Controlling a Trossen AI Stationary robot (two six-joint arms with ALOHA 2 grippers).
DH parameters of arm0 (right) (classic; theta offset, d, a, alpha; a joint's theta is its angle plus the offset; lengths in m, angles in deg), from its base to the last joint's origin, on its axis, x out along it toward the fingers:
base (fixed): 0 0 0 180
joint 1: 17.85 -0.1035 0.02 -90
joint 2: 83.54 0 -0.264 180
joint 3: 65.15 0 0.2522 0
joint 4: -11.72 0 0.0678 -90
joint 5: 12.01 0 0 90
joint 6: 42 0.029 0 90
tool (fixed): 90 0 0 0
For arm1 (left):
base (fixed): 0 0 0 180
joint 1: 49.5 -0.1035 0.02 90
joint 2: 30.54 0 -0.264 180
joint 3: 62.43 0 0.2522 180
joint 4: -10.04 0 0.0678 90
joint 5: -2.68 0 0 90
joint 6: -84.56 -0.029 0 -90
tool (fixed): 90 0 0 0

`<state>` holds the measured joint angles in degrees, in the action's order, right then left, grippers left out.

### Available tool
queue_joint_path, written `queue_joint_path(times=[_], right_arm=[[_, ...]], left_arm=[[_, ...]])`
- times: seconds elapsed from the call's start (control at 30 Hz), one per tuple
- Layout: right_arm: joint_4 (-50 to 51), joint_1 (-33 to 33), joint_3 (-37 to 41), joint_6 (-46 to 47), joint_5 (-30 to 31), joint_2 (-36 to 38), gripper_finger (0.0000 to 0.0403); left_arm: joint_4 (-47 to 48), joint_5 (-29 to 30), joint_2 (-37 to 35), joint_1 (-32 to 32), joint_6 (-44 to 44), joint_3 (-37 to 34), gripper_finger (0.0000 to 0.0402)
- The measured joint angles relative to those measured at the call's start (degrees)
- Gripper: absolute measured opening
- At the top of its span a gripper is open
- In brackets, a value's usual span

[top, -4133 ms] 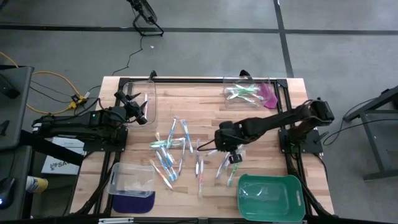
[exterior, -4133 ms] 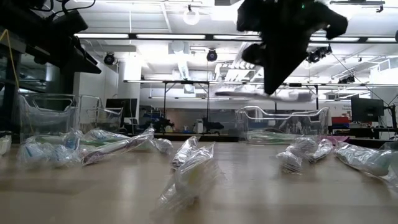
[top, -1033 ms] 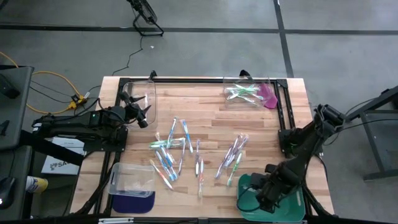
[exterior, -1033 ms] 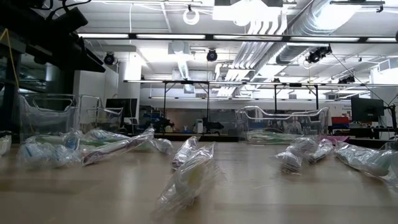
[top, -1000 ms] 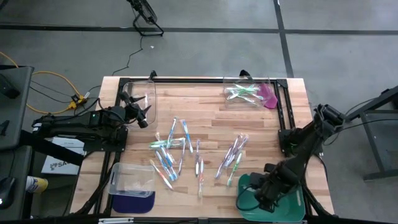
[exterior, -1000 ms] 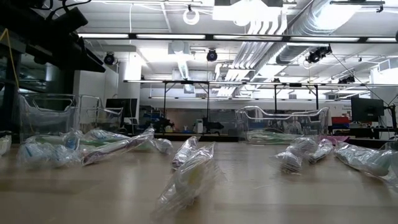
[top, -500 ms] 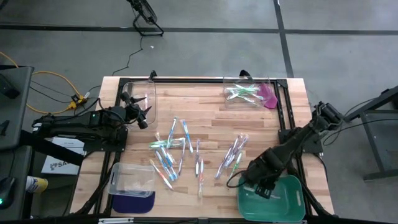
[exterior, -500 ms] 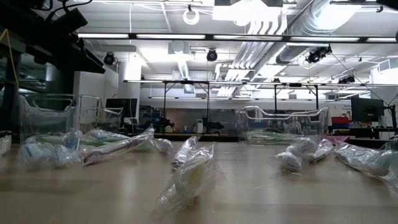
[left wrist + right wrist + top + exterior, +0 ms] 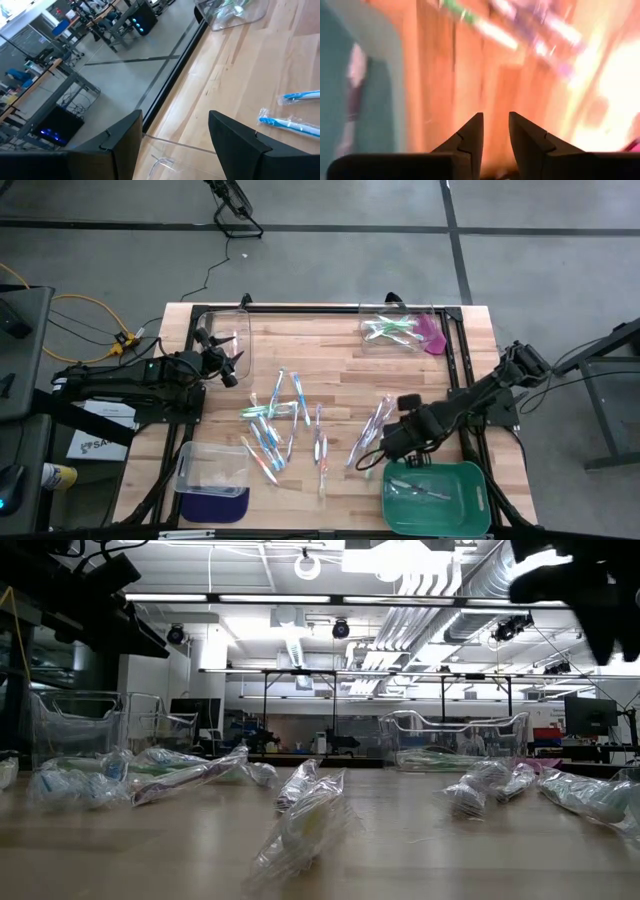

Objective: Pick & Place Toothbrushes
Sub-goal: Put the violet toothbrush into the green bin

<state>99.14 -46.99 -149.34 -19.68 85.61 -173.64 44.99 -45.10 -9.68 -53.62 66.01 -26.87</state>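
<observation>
Several wrapped toothbrushes (image 9: 272, 425) lie flat on the middle of the wooden table, with a second cluster (image 9: 373, 428) to their right. One more toothbrush (image 9: 420, 490) lies in the green tray (image 9: 478, 502) at the near right. My right gripper (image 9: 383, 452) hovers just beyond the tray's far left corner, beside the right cluster. In its wrist view the right gripper (image 9: 495, 125) shows a narrow gap with nothing between the fingers. My left gripper (image 9: 232, 365) waits open at the far left, and in its own view the left gripper (image 9: 175, 135) has blue toothbrushes (image 9: 295, 122) ahead of it.
A clear bin (image 9: 395, 330) with green toothbrushes stands at the far right, a clear bin (image 9: 225, 335) with a toothbrush in it at the far left by my left gripper, and another clear bin (image 9: 212, 465) at the near left. Bare wood lies between the two clusters and the far edge.
My right gripper has moved from over the green tray toward the far and left, to the right cluster of toothbrushes. Where the gripper was, one toothbrush now shows lying in the tray. The right arm has come into the low view at the top right.
</observation>
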Motion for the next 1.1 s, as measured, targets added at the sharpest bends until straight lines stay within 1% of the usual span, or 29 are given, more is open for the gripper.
queue_joint_path(times=[0.03, 0.13, 0.27, 0.33, 0.43, 0.57, 0.63, 0.8, 0.9, 1.0, 1.1], right_arm=[[-1.0, 0.3, 0.0, -2.2, 1.1, 0.0, 0.0092], [-4.7, 1.9, 0.6, -5.9, 1.5, -0.1, 0.0110], [-11.5, 4.0, 2.9, -11.3, 1.9, -0.2, 0.0146], [-15.1, 5.1, 4.4, -14.5, 3.0, -0.2, 0.0163], [-20.4, 6.9, 6.5, -19.1, 3.9, -0.2, 0.0180], [-27.0, 9.3, 8.5, -23.9, 4.0, -0.2, 0.0185], [-30.3, 10.3, 9.5, -24.4, 3.8, -0.2, 0.0185], [-35.3, 11.8, 11.8, -27.6, -3.0, -0.2, 0.0185], [-39.3, 11.7, 13.9, -30.6, -4.8, -0.2, 0.0185], [-42.4, 11.5, 15.8, -32.6, -5.1, -0.2, 0.0185], [-46.2, 11.5, 17.6, -33.1, -6.3, -0.2, 0.0185]], left_arm=[[0.0, 0.0, 0.0, 0.0, 0.0, 0.0, 0.0221], [0.0, -0.1, 0.0, 0.0, 0.0, 0.0, 0.0221], [0.0, -0.2, 0.0, 0.0, 0.0, 0.0, 0.0221], [0.0, -0.2, 0.0, 0.0, 0.0, 0.0, 0.0221], [0.0, -0.2, 0.0, 0.0, 0.0, 0.0, 0.0221], [0.0, -0.3, 0.0, 0.0, 0.0, 0.0, 0.0221], [0.1, -0.4, 0.0, 0.0, 0.0, 0.0, 0.0221], [0.6, -0.4, 0.0, 0.0, 0.1, 0.0, 0.0221], [1.3, -0.4, 0.0, 0.0, 0.8, 0.0, 0.0221], [1.7, -0.4, 0.0, 0.0, 0.9, 0.0, 0.0221], [1.7, -0.4, 0.0, 0.0, 0.9, 0.0, 0.0221]])
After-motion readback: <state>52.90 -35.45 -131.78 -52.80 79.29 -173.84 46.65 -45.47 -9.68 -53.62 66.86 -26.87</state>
